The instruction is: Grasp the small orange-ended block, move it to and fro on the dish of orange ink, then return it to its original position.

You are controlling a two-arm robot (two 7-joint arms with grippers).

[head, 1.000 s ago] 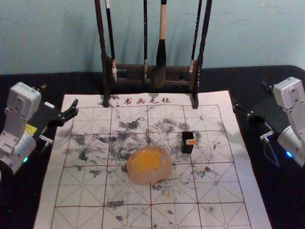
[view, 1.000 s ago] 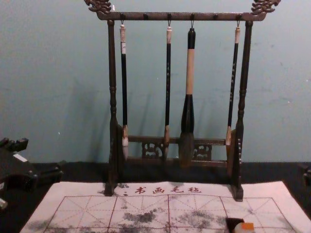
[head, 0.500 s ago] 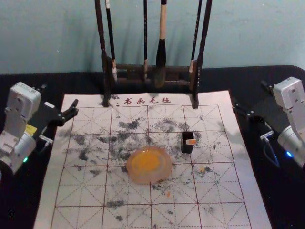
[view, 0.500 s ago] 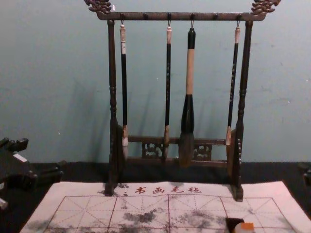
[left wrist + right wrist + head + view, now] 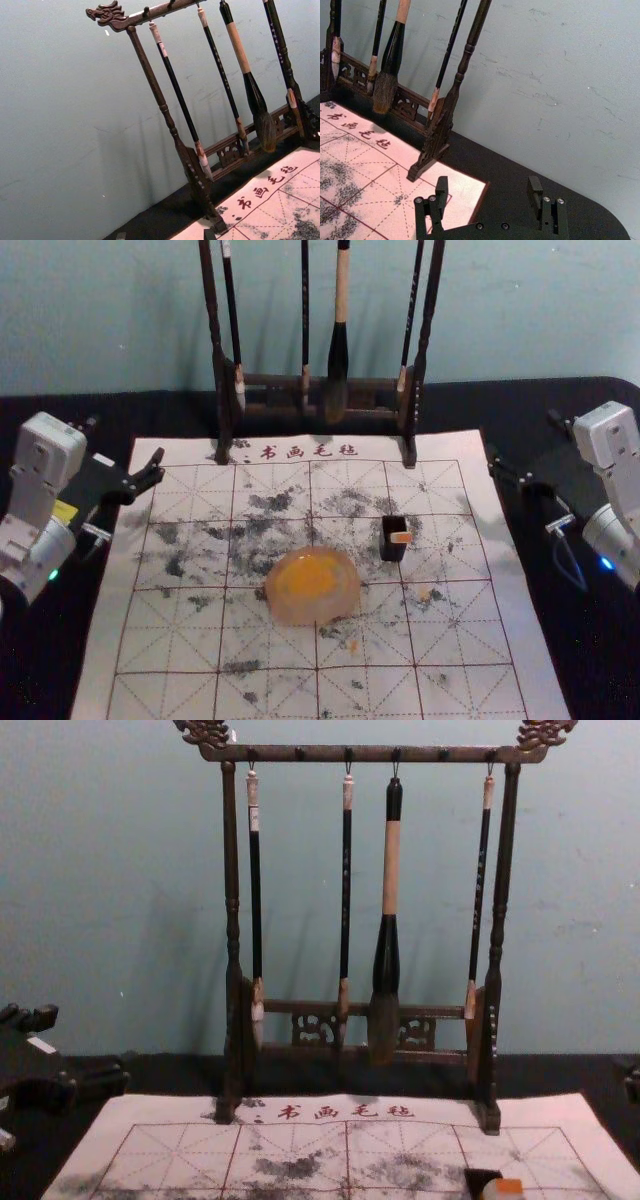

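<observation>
In the head view my left gripper (image 5: 125, 439) is over the dark table beside the mat's left edge, and my right gripper (image 5: 525, 442) is beyond its right edge. Both stand open and apart from the objects; the left gripper (image 5: 165, 234) and right gripper (image 5: 488, 185) have nothing between their fingertips in the wrist views. The small block's orange end (image 5: 401, 537) lies at a black holder (image 5: 393, 551), right of centre on the mat. The chest view shows the orange end (image 5: 509, 1186) low at the right. A translucent dish (image 5: 284, 610) holds orange ink (image 5: 312, 577), nearer and left of the block.
A dark wooden rack (image 5: 233, 920) with several hanging brushes stands at the back, its feet on the far edge of the ink-stained gridded mat (image 5: 180, 640). The thick brush (image 5: 388, 955) hangs right of the rack's centre. A wall rises behind the black table (image 5: 60, 660).
</observation>
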